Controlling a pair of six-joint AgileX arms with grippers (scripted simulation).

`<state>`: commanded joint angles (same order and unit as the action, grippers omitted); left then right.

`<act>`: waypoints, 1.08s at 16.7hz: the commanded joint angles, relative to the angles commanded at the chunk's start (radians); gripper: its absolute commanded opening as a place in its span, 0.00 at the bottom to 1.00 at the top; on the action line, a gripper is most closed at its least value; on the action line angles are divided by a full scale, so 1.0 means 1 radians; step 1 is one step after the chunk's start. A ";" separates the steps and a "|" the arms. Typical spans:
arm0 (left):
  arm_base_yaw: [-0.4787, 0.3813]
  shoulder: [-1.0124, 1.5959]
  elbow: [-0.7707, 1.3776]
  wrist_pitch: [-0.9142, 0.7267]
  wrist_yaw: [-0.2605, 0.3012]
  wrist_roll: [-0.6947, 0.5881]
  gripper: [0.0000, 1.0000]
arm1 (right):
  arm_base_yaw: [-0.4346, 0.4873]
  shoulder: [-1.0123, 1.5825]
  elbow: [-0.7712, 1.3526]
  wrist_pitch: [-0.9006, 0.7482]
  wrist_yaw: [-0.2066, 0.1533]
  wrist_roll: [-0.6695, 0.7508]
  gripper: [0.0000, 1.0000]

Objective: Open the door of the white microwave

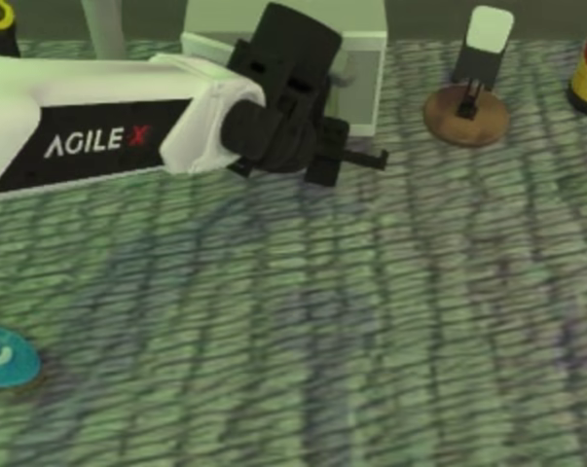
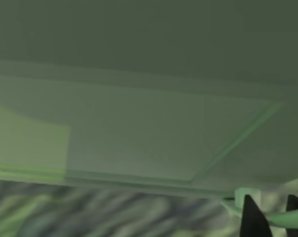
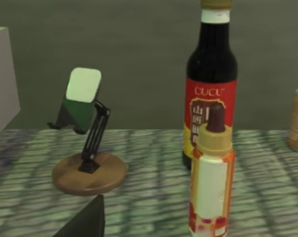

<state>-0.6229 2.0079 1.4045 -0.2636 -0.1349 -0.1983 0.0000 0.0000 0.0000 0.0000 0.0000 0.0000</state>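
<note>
Left gripper at the microwave door

The left gripper point(image 1: 356, 156) reaches the door point(image 2: 139, 133), fingers seemingly straddling its small handle; grip uncertain. Behind, the white microwave point(image 1: 366, 58) at the table's far edge looks light, so pull gently.

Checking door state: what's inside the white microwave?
Can't tell. The left gripper and arm cover most of the white microwave from above; the left wrist view shows only the door panel up close, no cavity.

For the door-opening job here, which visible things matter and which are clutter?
Job: small boxy white microwave; its white-framed grey-windowed door; left gripper at the door.

Clutter: phone stand on round wooden base; dark sauce bottle; orange-capped bottle; teal object.
</note>
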 joint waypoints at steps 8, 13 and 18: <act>0.000 0.000 0.000 0.000 0.000 0.000 0.00 | 0.000 0.000 0.000 0.000 0.000 0.000 1.00; 0.000 0.000 0.000 0.000 0.000 0.000 0.00 | 0.000 0.000 0.000 0.000 0.000 0.000 1.00; 0.000 0.000 0.000 0.000 0.000 0.000 0.00 | 0.000 0.000 0.000 0.000 0.000 0.000 1.00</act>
<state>-0.6229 2.0079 1.4045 -0.2636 -0.1349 -0.1983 0.0000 0.0000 0.0000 0.0000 0.0000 0.0000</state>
